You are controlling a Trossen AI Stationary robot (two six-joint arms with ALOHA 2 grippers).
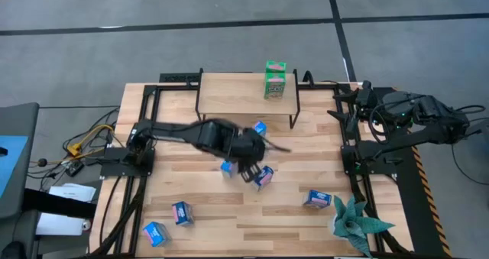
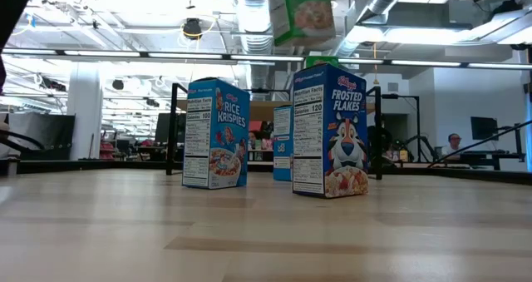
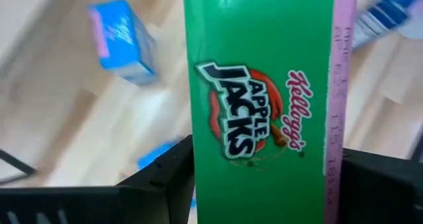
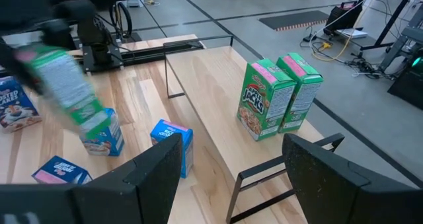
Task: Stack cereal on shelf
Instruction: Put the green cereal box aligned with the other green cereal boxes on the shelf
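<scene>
1. Shelf [image 1: 229, 91] position: at the far edge of the tabletop [image 1: 199, 213], centred between the two arm bases; its light board is bare over the left and middle portions; two green boxes [image 1: 275, 79] stand upright side by side at its right end, touching each other, close to the board's far and right edges.
2. Left tool [image 3: 264, 184] state: clenched on a green Apple Jacks box [image 3: 264, 92]; the dark fingers [image 3: 165, 178] bear on its two narrow sides; the box's long axis runs straight out from between the fingers; in the right wrist view this box is held tilted above the tabletop, blurred, just over a blue box [image 4: 102, 135].
3. Left arm location: reaching from the left base across the tabletop centre, in front of the shelf's left half and middle.
4. Right tool [image 4: 231, 178] state: released, fingers wide apart; the arm is folded at the right edge of the tabletop.
5. Loose blue cereal boxes: three near the left tool at centre [image 1: 260, 127]; two near the front left corner [image 1: 182, 212]; one at front right [image 1: 316, 199], beside a teal spiky plant [image 1: 355, 222].
6. Open room: the left-centre of the tabletop is bare wood.
</scene>
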